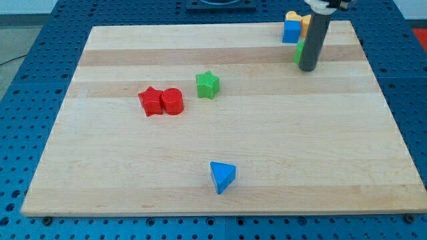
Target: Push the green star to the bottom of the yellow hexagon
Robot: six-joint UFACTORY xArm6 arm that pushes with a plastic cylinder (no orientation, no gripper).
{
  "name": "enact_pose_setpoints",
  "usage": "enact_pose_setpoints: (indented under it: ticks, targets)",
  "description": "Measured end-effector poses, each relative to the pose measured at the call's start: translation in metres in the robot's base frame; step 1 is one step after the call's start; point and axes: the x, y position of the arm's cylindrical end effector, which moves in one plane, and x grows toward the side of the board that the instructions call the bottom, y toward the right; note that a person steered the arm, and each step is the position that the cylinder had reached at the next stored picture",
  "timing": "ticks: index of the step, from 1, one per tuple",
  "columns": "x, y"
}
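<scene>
The green star point(207, 85) lies on the wooden board point(220, 180) a little above its middle. The yellow hexagon point(304, 24) is at the view's top right, mostly hidden behind my rod, next to a blue block point(291, 31) with a yellow heart behind it. My tip point(307, 68) rests on the board just below that group, far to the right of the green star. A green block point(299, 51) peeks out at the rod's left side.
A red star point(151, 101) and a red cylinder point(172, 101) touch each other left of the green star. A blue triangle point(221, 176) lies near the board's bottom edge. The board sits on a blue perforated table point(27, 87).
</scene>
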Motion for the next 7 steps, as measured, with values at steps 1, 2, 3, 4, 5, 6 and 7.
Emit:
enact_pose_setpoints:
  ticks: [1,2,3,4,5,6,7]
  targets:
    - [-0.028,0.016]
    - [-0.036,0.016]
    - [-0.036,0.016]
    - [0.034,-0.02]
    - [0.101,-0.108]
    - [0.153,-0.214]
    - [0.139,-0.295]
